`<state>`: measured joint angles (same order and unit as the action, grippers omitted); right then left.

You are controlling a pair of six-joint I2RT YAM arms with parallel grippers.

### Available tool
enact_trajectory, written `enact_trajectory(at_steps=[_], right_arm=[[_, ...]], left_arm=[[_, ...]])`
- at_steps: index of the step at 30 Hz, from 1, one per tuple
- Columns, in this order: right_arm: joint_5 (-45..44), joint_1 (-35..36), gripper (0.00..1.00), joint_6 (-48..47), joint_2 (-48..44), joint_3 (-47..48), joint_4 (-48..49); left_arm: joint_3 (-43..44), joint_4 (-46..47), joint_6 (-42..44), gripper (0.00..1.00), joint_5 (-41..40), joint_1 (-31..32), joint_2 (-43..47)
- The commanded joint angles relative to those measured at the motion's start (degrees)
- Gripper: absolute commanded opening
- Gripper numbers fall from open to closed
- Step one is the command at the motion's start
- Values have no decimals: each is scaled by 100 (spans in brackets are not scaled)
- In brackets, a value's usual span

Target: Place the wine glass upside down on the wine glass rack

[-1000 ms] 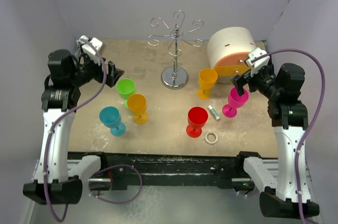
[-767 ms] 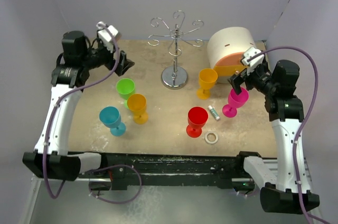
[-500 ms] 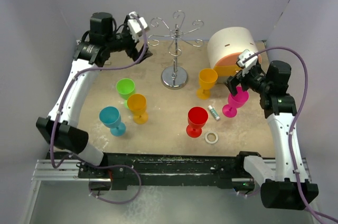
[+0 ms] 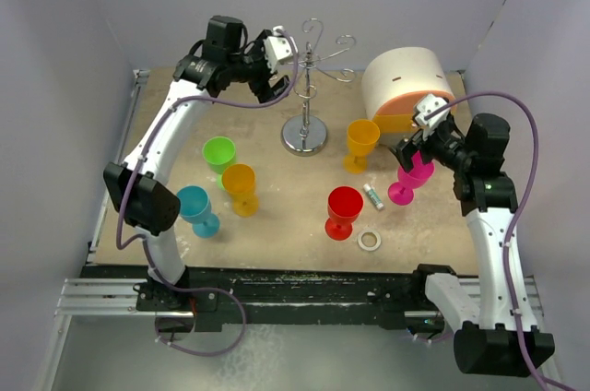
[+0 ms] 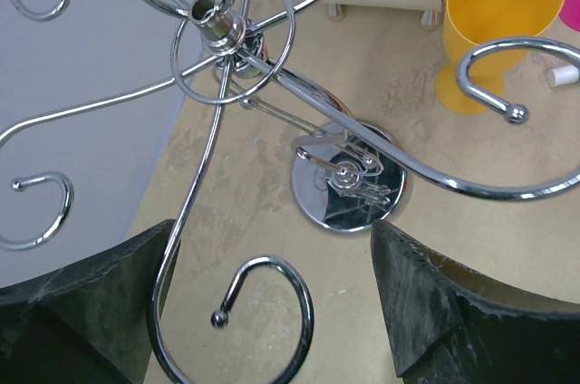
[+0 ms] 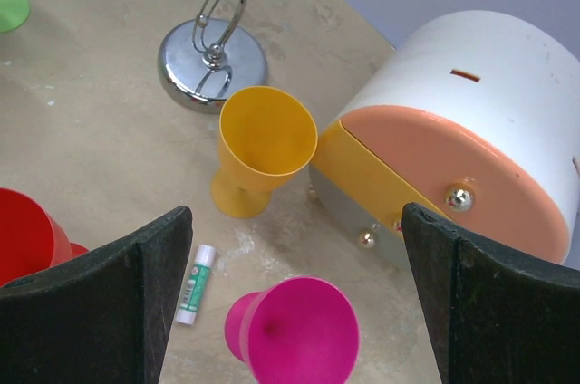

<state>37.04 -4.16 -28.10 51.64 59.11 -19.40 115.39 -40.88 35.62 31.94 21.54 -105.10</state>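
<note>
The chrome wine glass rack (image 4: 305,87) stands at the back middle of the table, with a round mirror base (image 5: 349,187), a thin pole and curled arms. My left gripper (image 4: 274,77) is open, high up beside the rack's left arms; a curled hook (image 5: 272,312) lies between its fingers (image 5: 435,312) without touching them. My right gripper (image 4: 417,147) is open well above a pink wine glass (image 4: 408,177), which stands upright between its fingers (image 6: 109,302) in the right wrist view (image 6: 294,330). Several other plastic wine glasses stand upright: orange (image 4: 360,144), red (image 4: 344,211), yellow-orange (image 4: 241,187), green (image 4: 219,154), blue (image 4: 195,209).
A round white-and-orange drawer box (image 4: 404,91) stands at the back right, close behind the pink glass. A small white tube (image 4: 372,195) and a tape ring (image 4: 369,241) lie near the red glass. Grey walls enclose the table on three sides.
My left arm has swung from the far left edge up and right to the rack's left arms. My right gripper has edged in over the pink glass.
</note>
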Motion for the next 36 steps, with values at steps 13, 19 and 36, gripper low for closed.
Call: enact_trajectory(at_steps=[13,19,36], right_arm=[[86,21,100,-32,-23,-47,182],[92,21,100,36,3,-41,229],[-36,21,100,241,179,-17,327]], left_arm=[[475,96,58,53,-847,220,-9],[339,130,-507,43,-825,267,182],[169,-181,-1865,18,-1673,588,702]])
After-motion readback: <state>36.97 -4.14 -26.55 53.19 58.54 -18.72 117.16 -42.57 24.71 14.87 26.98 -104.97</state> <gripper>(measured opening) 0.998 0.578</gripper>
